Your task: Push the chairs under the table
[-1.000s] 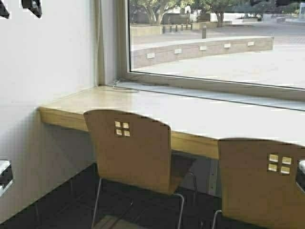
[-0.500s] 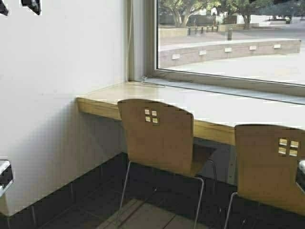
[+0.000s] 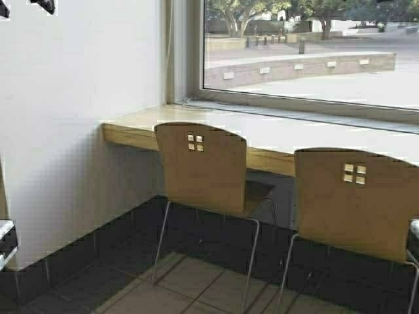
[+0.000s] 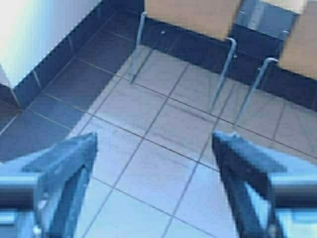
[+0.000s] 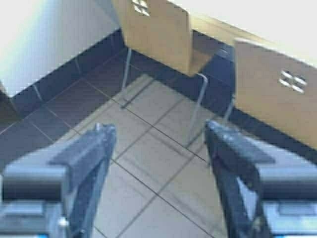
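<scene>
Grey plastic fingers are spread wide on both arms, nothing gripped. The left gripper (image 4: 154, 163) is held high over bare floor tiles (image 4: 148, 124), with chrome chair legs (image 4: 223, 74) seen well ahead of it. The right gripper (image 5: 158, 163) is held the same way, released and empty, pointed at the gap between the two chairs. Both are probably kept spread and high so a chair back or seat can be met with a broad front once the robot is closer; that's a guess, not something shown.

Further out, the left chair (image 3: 200, 167) is parked with its seat partly tucked beneath the table (image 3: 131, 134), its back just proud of the thick wooden front edge. The right chair (image 3: 357, 199) is sat farther from the counter, back clearly nearer the robot, so it's likely the one needing the push. Both backs are faced toward the robot, which suits pushing from behind. The table is fixed along the window (image 3: 301, 52), butted into the white wall (image 3: 65, 131) at the left end.
</scene>
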Robot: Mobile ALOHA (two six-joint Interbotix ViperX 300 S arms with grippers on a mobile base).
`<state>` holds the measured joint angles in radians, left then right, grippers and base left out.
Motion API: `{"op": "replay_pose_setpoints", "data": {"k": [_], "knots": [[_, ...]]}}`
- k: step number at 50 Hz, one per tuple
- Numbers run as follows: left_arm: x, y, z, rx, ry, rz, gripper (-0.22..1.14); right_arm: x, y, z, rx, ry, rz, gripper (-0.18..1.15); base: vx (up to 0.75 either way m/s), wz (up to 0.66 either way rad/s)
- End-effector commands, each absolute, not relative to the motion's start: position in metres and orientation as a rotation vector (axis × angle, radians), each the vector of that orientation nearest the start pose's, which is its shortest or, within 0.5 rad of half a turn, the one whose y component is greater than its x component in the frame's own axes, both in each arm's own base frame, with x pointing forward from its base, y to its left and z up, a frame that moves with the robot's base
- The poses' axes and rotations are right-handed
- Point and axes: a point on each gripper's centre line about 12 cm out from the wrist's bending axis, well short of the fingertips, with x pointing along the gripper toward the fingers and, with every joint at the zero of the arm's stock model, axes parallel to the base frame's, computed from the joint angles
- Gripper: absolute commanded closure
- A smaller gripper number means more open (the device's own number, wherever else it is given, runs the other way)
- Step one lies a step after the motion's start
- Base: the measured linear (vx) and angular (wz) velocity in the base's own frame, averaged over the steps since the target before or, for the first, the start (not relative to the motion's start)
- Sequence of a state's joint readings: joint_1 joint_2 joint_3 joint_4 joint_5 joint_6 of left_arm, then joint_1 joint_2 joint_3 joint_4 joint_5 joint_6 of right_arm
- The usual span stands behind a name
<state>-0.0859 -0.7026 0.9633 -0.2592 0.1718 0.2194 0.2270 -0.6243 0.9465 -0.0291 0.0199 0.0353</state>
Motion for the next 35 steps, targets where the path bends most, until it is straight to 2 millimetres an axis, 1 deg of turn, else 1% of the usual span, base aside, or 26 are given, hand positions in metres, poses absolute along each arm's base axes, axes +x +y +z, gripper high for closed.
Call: {"op": "replay_pose_setpoints", "data": {"k": [1, 11, 20, 35], "knots": [[0.2487, -0.0260, 0.2745, -0.027, 0.407, -0.117, -0.07, 0.2703, 0.0555, 0.2798, -0.014, 0.315, 0.198, 0.07, -0.43, -0.19], [0.2481, -0.0259, 0.2746, -0.030, 0.405, -0.117, -0.07, 0.2683, 0.0546, 0.2788, -0.009, 0.316, 0.196, 0.07, -0.43, -0.07], [0.2494, -0.0260, 0.2781, -0.037, 0.396, -0.115, -0.07, 0.2716, 0.0553, 0.2744, -0.011, 0.334, 0.195, 0.07, -0.37, -0.02], [0.2547, -0.0257, 0.2726, -0.029, 0.403, -0.110, -0.08, 0.2733, 0.0557, 0.2730, -0.005, 0.341, 0.194, 0.07, -0.35, -0.04]]}}
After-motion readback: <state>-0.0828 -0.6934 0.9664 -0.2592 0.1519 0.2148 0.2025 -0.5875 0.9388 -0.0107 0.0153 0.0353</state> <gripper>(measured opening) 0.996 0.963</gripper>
